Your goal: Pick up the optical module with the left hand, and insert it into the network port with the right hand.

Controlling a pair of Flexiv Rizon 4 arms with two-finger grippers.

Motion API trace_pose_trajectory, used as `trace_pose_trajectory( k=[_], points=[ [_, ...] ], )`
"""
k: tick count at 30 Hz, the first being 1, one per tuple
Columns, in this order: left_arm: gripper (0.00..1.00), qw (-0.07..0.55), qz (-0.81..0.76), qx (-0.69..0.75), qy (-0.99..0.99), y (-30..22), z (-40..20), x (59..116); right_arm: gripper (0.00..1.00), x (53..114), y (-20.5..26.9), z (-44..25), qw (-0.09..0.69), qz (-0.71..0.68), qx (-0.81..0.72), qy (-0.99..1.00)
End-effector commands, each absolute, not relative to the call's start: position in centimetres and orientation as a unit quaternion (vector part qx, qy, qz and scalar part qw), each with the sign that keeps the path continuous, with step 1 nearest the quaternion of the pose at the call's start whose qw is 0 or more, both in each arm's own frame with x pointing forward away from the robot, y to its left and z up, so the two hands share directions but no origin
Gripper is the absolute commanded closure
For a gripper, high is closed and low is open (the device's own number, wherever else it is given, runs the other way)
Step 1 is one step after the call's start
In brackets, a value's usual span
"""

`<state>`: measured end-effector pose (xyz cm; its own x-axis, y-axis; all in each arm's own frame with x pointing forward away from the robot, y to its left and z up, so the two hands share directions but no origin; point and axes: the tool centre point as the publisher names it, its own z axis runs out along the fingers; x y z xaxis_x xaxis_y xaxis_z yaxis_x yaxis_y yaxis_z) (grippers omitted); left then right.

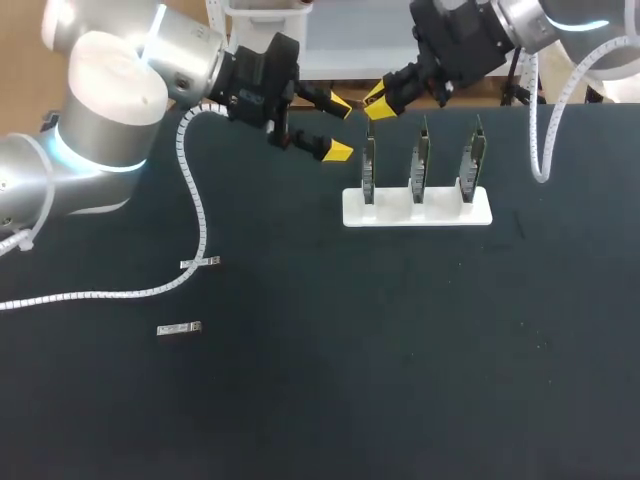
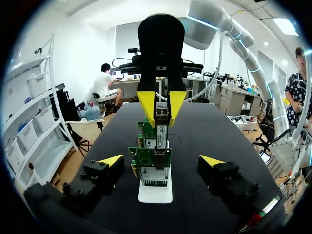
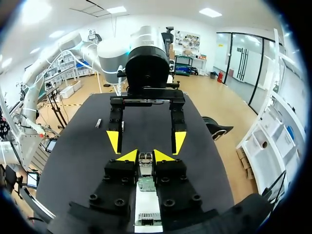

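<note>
Right end effector [image 3: 146, 155] clamping optical module [image 2: 162, 113], left end effector [image 1: 337, 128] wide, black table [image 1: 400, 350]

The black table [image 1: 400, 380] carries a white stand [image 1: 417, 212] (three circuit boards [image 1: 420, 160] upright in it). Well left of the stand lie a nearer optical module [image 1: 200, 263] and a farther optical module [image 1: 180, 328].

Optical module [image 2: 162, 112] is largely covered by the right gripper [image 2: 161, 122]; its contact with any network port cannot be told. Rear boards on the white rack [image 2: 155, 192] are masked by the front board [image 2: 150, 163]. One small metal piece [image 1: 180, 328] and another [image 1: 200, 263] cannot be identified (too small). Left arm [image 1: 100, 110] and right arm [image 1: 560, 25] are cut off by the head view's edges.
</note>
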<state>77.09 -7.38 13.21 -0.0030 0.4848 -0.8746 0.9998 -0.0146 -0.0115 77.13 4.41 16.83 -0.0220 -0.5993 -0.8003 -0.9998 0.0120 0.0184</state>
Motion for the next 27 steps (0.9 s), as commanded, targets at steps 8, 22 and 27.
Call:
trace_pose_trajectory(
  k=[8,22,27],
  points=[
    [0.00,0.353,-0.365,0.612,0.606,-7.38,13.18,77.16,1.00,77.35,4.47,16.53,0.311,0.330,-0.621,0.640],
    [0.00,0.353,-0.365,0.612,0.606,-7.38,13.18,77.16,1.00,77.45,4.42,17.08,0.316,0.336,-0.618,0.636],
    [0.00,0.353,-0.365,0.612,0.606,-7.38,13.18,77.16,1.00,77.43,4.46,16.86,0.313,0.332,-0.622,0.636]
  ],
)
